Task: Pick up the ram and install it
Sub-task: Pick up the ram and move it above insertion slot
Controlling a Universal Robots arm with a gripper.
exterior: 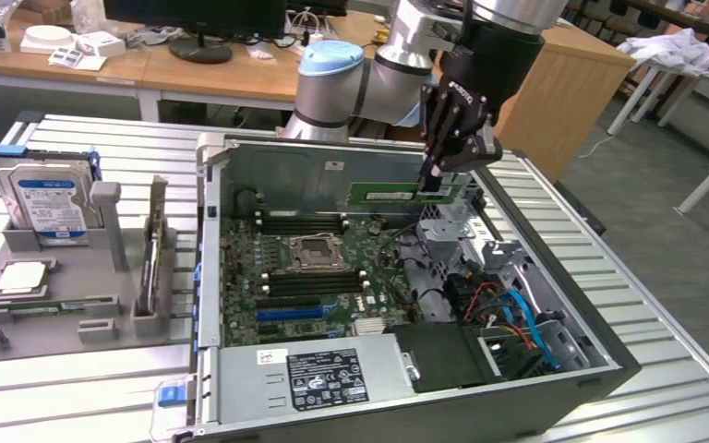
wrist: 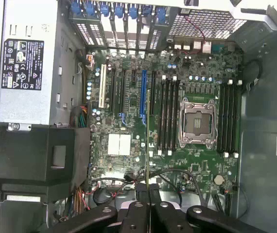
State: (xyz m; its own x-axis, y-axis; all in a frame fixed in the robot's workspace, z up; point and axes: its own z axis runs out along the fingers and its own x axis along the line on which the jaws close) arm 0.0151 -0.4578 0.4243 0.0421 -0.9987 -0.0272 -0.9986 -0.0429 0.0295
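Tool (exterior: 432, 182) clamps thin green ram (exterior: 386, 193) — above motherboard (exterior: 373, 266).

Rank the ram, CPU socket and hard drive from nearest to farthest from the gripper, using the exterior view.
1. ram, held in the gripper.
2. CPU socket, on the motherboard below.
3. hard drive, standing at the exterior view's left.

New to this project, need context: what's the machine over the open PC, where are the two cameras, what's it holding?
It is a robot arm with a clamp-like end effector. One picture is from a camera off the arm, showing the bench; the other from a camera on the wrist, looking into the computer case at the motherboard. The end effector is shut on the ram, a green memory stick, above the board. Beside the case, a grey fixture holds a hard drive.
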